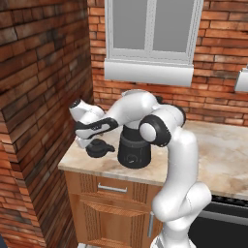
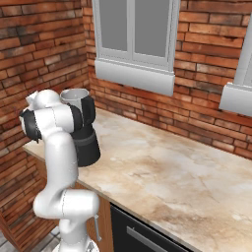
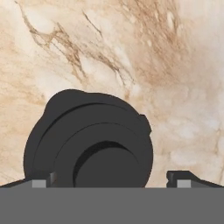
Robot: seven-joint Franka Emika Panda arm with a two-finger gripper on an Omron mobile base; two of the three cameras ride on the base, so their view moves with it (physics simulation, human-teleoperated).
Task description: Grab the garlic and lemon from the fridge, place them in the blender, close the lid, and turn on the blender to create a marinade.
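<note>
The claw (image 3: 107,181) hangs straight over the lid (image 3: 89,142), its two fingertips (image 3: 41,180) spread wide apart with the black cap sitting between them, not clamped. The lid (image 1: 100,147) lies flat on the marbled table (image 1: 218,155), near its left edge. Just beside it, to the right, stands the blender (image 1: 133,147), its jar mouth uncovered. Behind rises a brick wall (image 2: 206,98) with a grey window (image 1: 150,29).
</note>
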